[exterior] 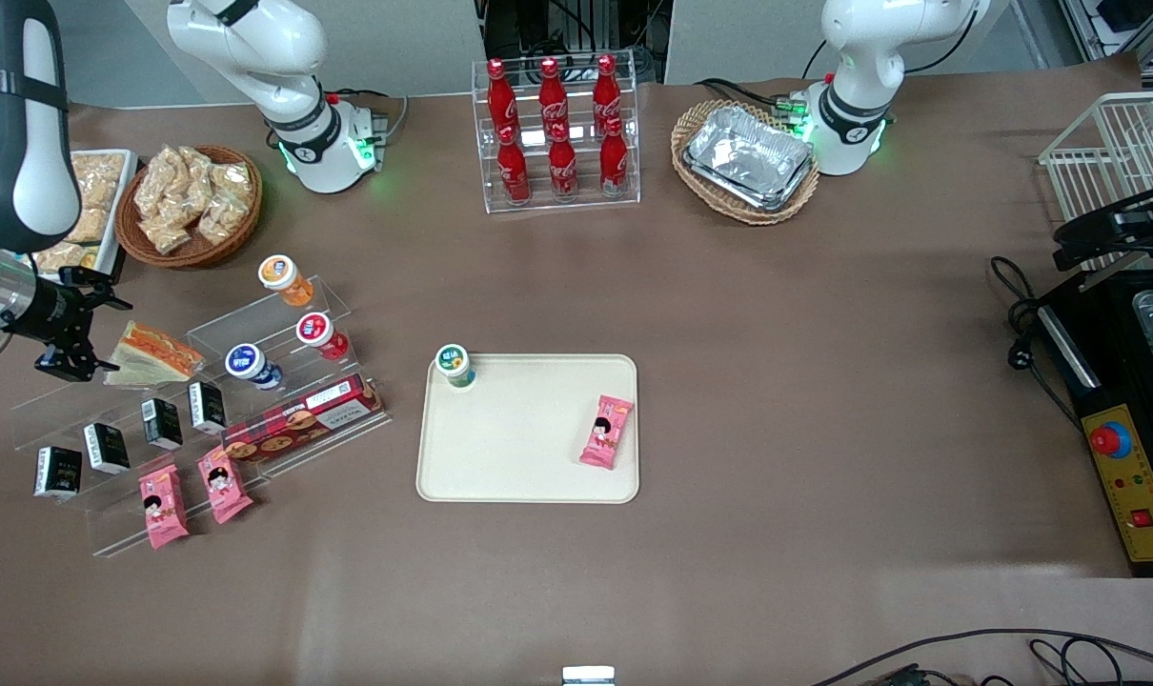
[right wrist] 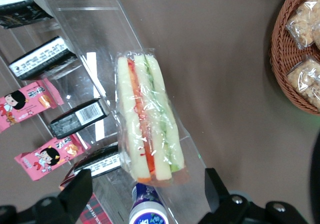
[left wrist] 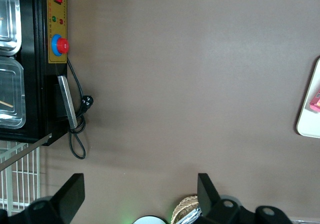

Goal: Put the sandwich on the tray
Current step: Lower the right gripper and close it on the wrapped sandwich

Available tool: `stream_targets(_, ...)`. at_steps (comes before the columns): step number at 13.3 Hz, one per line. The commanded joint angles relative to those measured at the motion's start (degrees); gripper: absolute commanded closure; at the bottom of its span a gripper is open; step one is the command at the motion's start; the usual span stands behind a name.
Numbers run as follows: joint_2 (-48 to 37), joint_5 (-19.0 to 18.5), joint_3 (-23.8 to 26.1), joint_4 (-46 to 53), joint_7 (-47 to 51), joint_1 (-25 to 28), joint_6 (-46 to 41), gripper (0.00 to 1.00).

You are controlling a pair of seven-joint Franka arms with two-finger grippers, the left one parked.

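Nearest the front camera, low in the frame, lies bare brown table (exterior: 729, 591), the largest thing in view. On it, at the centre of the frame, sits the cream tray (exterior: 519, 457), carrying a green-capped cup (exterior: 455, 365) at its upper left corner and a pink snack packet (exterior: 606, 432) near its right edge; most of its middle is free.

At the left of the frame stands a clear stepped display rack (exterior: 157, 448) with black cartons and pink packets. On its upper step rests the sandwich (exterior: 151, 355), a wrapped wedge lying on one flat face. In the front view its long axis runs roughly left to right, slightly tilted.

Just beside it, at the left edge of the frame, the gripper (exterior: 73, 324) hangs with its fingers spread and holding nothing; the wrist view shows the sandwich (right wrist: 147, 121) between the two dark fingers.

It looks light and soft, with slick crinkly wrap, so it would probably squash under a hard pinch. Closing gently across the bread faces, near mid-length, seems the safest hold.
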Motion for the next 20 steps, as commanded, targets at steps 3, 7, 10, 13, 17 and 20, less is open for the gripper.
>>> stream_targets(3, -4.67, -1.0, 0.53, -9.05, 1.17, -1.3, 8.72, 0.0)
stream_targets(7, -4.5, -1.79, 0.53, -11.77, 1.17, -2.36, 13.47, 0.0)
stream_targets(10, -4.32, -1.79, 0.53, -13.62, 1.25, -2.36, 16.81, 0.0)
stream_targets(13, -3.97, -1.79, 0.62, -14.49, 2.74, -2.27, 19.36, 0.27)
stream_targets(17, -3.71, -1.79, 0.62, -15.64, 2.75, -2.27, 22.0, 0.42)
stream_targets(20, -3.88, -1.79, 0.71, -15.47, 1.88, -2.27, 22.18, 0.75)
